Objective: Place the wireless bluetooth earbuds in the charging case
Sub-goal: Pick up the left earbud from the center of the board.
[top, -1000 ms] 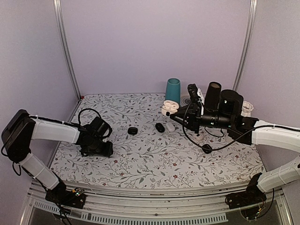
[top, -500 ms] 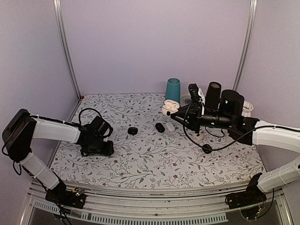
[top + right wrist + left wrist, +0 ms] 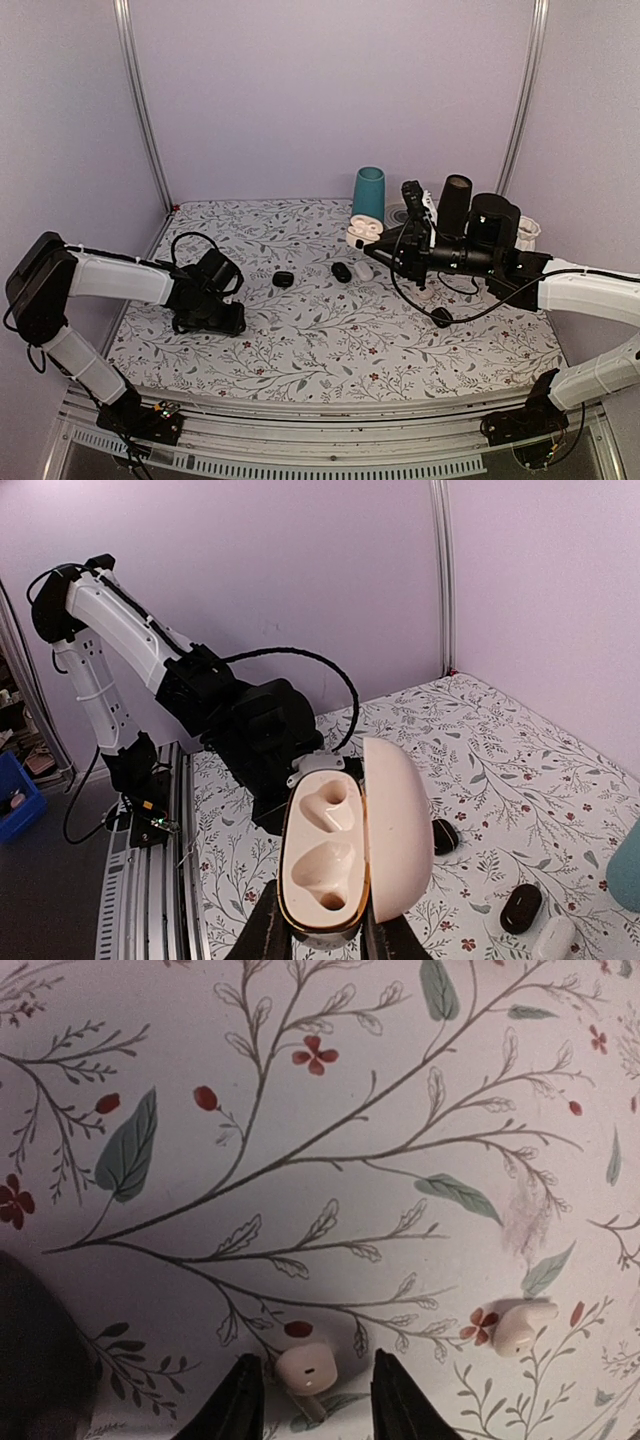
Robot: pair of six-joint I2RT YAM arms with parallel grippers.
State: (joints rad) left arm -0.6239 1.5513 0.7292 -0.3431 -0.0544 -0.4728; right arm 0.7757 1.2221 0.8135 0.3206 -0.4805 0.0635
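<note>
Nothing legible in any view right now: the charging case (image 3: 345, 850) shows plain, unmarked plastic, and the desk (image 3: 330, 1130) shows only printed leaves and flowers.

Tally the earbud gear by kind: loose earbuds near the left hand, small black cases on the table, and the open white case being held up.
Loose white earbuds: 2
Small black cases: 3
Open charging case, both sockets empty: 1
Total: 6

Top overhead from rear; left wrist close, downward; right faces left arm (image 3: 120, 630).
</note>
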